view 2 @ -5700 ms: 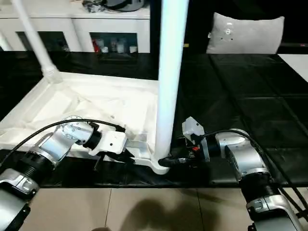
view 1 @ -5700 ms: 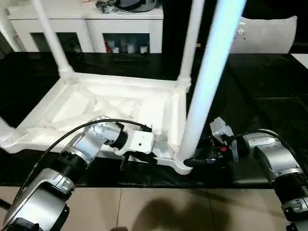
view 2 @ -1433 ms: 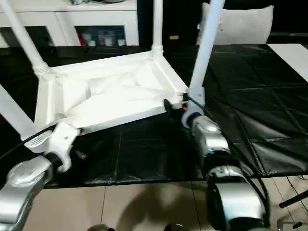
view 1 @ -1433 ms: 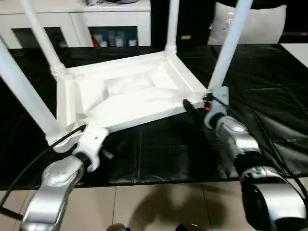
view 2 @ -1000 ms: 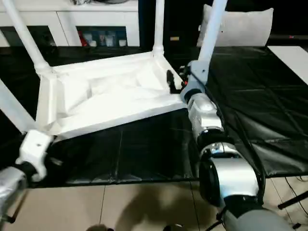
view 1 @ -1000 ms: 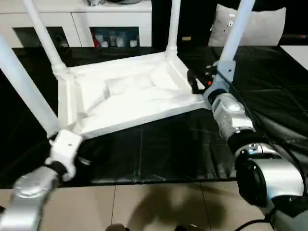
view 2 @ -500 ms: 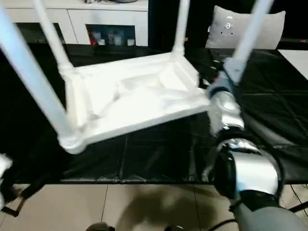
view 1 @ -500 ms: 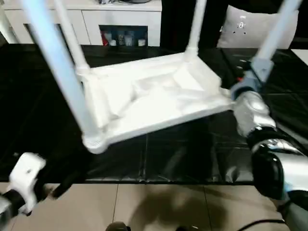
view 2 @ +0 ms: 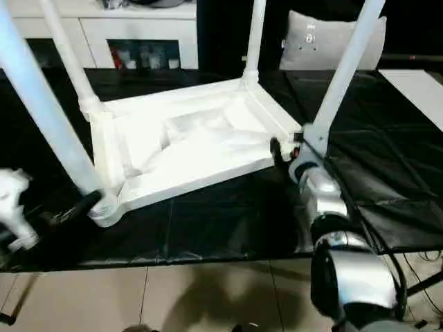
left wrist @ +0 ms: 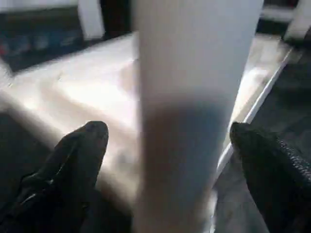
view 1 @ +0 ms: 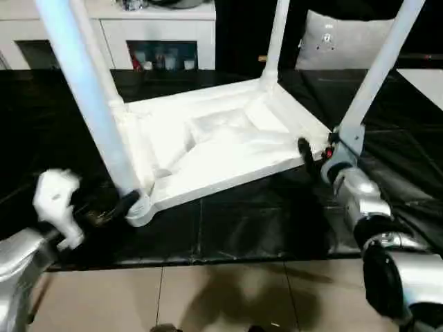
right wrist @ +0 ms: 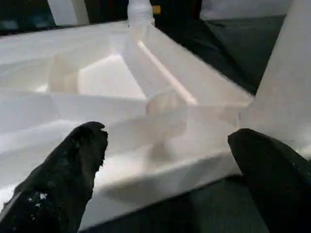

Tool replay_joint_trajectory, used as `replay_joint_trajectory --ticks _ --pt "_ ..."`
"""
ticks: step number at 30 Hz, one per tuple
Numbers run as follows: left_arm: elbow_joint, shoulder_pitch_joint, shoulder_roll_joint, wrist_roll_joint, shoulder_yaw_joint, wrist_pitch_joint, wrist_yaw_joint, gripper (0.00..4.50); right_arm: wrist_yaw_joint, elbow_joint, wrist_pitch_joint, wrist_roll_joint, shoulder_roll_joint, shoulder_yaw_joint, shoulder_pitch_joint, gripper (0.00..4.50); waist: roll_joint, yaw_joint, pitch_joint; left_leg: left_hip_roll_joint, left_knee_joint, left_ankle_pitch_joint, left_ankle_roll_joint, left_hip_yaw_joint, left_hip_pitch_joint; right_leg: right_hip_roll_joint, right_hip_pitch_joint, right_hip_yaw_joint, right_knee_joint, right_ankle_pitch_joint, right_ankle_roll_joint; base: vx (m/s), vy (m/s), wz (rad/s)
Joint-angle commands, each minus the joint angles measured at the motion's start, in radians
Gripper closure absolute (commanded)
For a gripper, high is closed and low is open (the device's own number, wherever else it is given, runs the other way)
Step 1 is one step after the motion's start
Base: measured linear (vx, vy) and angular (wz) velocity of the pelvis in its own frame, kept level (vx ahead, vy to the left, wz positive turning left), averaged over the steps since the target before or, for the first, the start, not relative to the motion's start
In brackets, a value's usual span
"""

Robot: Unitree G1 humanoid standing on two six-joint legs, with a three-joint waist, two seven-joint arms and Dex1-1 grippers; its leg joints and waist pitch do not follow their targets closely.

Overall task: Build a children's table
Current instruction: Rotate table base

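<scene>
Standing nearest the camera, the left gripper reaches with its black fingers spread wide toward the near-left corner of the children's table, and the wrist view shows the near-left leg rising between those fingers without being pinched. Across the front edge, the right gripper is likewise released, its fingers parted just left of the near-right corner socket, close to the rim but grasping nothing.

By the look of it, assembly is nearly complete: the table lies upside down on the black mat, and all four tapered legs stand upright in the rounded corner sockets. What seems left is checking that each leg is seated, then turning the table onto its feet.

All white plastic, it shows a ribbed underside with diagonal braces. Beyond it stand a white cabinet and a grey cushion.
</scene>
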Motion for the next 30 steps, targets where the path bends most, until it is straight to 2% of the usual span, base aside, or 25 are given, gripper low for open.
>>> replay_joint_trajectory --ticks 1,4,6,7,9,11,12,14,18,20,24,25,27,30 --pt "0.02 -0.03 -0.006 0.001 -0.029 0.005 -0.004 0.08 -0.028 -0.034 0.023 -0.006 0.0 0.003 0.03 0.0 0.002 -0.001 -0.072 0.018 -0.068 -0.123 0.065 0.003 -0.008 -0.056 0.068 0.066 -0.067 -0.237 -0.161 0.0 0.0 0.0" --pt "0.05 -0.092 -0.026 -0.011 -0.064 0.01 -0.01 0.08 -0.052 -0.059 0.031 -0.019 0.011 0.008 0.073 0.0 -0.002 -0.002 -0.072 0.016 -0.067 -0.126 0.06 0.005 -0.007 -0.054 0.067 0.067 -0.07 -0.252 -0.146 0.0 0.0 0.0" --pt "0.052 -0.124 -0.039 -0.03 -0.086 0.025 -0.021 0.08 -0.06 -0.063 0.038 -0.03 0.018 0.018 0.087 0.0 0.001 -0.001 -0.073 0.015 -0.066 -0.134 0.053 0.006 -0.005 -0.055 0.066 0.067 -0.071 -0.269 -0.139 0.0 0.0 0.0" --pt "0.032 -0.14 -0.046 -0.064 -0.108 0.056 -0.053 0.08 -0.068 -0.055 0.042 -0.041 0.024 0.029 0.087 0.0 -0.002 -0.002 -0.074 0.015 -0.067 -0.149 0.044 0.006 -0.003 -0.056 0.065 0.067 -0.073 -0.282 -0.134 0.0 0.0 0.0" --pt "0.01 -0.143 -0.043 -0.094 -0.122 0.082 -0.082 0.08 -0.067 -0.052 0.047 -0.041 0.031 0.032 0.08 0.0 -0.004 -0.003 -0.076 0.016 -0.067 -0.146 0.042 0.005 -0.005 -0.056 0.066 0.067 -0.068 -0.271 -0.139 0.0 0.0 0.0" --pt "-0.036 -0.147 -0.039 -0.164 -0.152 0.147 -0.143 0.08 -0.066 -0.026 0.061 -0.047 0.048 0.041 0.055 0.0 -0.007 -0.003 -0.075 0.018 -0.068 -0.143 0.045 0.006 -0.005 -0.056 0.065 0.068 -0.066 -0.26 -0.146 0.0 0.0 0.0" --pt "-0.036 -0.147 -0.039 -0.164 -0.152 0.147 -0.143 0.08 -0.066 -0.026 0.061 -0.047 0.048 0.041 0.055 0.0 -0.006 -0.002 -0.075 0.019 -0.068 -0.143 0.042 0.006 -0.003 -0.058 0.063 0.068 -0.064 -0.26 -0.152 0.0 0.0 0.0" --pt "-0.088 -0.156 -0.044 -0.248 -0.2 0.224 -0.206 0.08 -0.041 0.004 0.061 -0.063 0.081 0.066 0.02 0.0 -0.009 -0.005 -0.075 0.017 -0.067 -0.14 0.041 0.007 -0.006 -0.056 0.065 0.069 -0.062 -0.253 -0.156 0.0 0.0 0.0" --pt "-0.119 -0.163 -0.047 -0.281 -0.246 0.26 -0.237 0.08 -0.002 -0.005 0.046 -0.07 0.113 0.087 0.004 0.0 -0.009 -0.013 -0.073 0.017 -0.068 -0.149 0.04 0.006 -0.01 -0.057 0.067 0.07 -0.065 -0.276 -0.144 0.0 0.0 0.0" --pt "-0.144 -0.17 -0.051 -0.306 -0.284 0.29 -0.255 0.08 0.032 -0.017 0.037 -0.075 0.139 0.103 -0.009 0.0 -0.01 -0.026 -0.075 0.015 -0.066 -0.13 0.042 0.005 -0.016 -0.057 0.073 0.071 -0.062 -0.264 -0.145 0.0 0.0 0.0" --pt "-0.163 -0.207 -0.088 -0.35 -0.334 0.339 -0.267 0.08 0.083 -0.03 0.031 -0.103 0.176 0.142 -0.025 0.0 -0.015 -0.041 -0.074 0.014 -0.064 -0.124 0.045 0.006 -0.016 -0.056 0.073 0.072 -0.063 -0.269 -0.15 0.0 0.0 0.0" --pt "-0.163 -0.217 -0.102 -0.356 -0.347 0.348 -0.267 0.08 0.093 -0.028 0.027 -0.111 0.183 0.152 -0.027 0.0 -0.012 -0.043 -0.074 0.013 -0.063 -0.119 0.047 0.005 -0.016 -0.055 0.073 0.072 -0.063 -0.265 -0.152 0.0 0.0 0.0" --pt "-0.143 -0.252 -0.14 -0.349 -0.381 0.355 -0.258 0.08 0.119 -0.018 0.013 -0.131 0.197 0.178 -0.031 0.0 -0.014 -0.045 -0.074 0.014 -0.062 -0.111 0.049 0.007 -0.016 -0.054 0.072 0.072 -0.064 -0.26 -0.154 0.0 0.0 0.0" --pt "-0.112 -0.28 -0.17 -0.331 -0.396 0.331 -0.248 0.08 0.143 -0.019 0.007 -0.136 0.205 0.182 -0.027 0.0 -0.014 -0.045 -0.075 0.013 -0.061 -0.11 0.056 0.009 -0.013 -0.054 0.071 0.074 -0.066 -0.253 -0.157 0.0 0.0 0.0"
